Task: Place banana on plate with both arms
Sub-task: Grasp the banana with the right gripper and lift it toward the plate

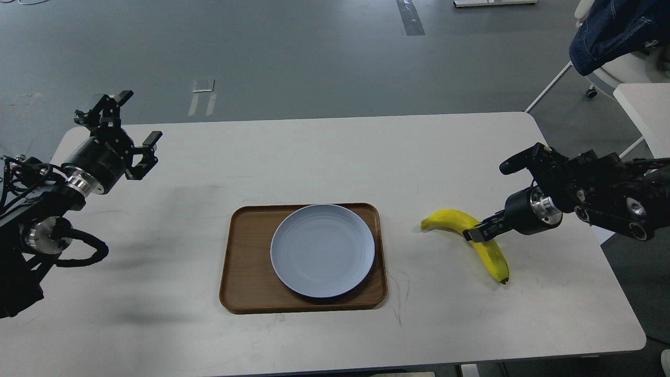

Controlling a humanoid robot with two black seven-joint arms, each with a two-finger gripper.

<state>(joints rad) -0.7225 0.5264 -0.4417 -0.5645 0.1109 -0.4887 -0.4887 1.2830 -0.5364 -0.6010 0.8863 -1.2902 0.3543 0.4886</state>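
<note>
- Two black arms reach over the white table (335,152), one from each side.
- Left gripper (137,119) hangs above the table's far left corner, its fingers spread wide apart and holding nothing.
- Right gripper (477,233) is down at the banana (494,256), its tip over the fruit's middle; whether the fingers are closed on it cannot be told.
- Banana lies on the table right of the wooden tray (246,272), greenish stem toward the tray, dark tip toward the near edge.
- Pale blue plate (322,251) sits on the tray, overlapping its right half, bare and apart from the banana.
</note>
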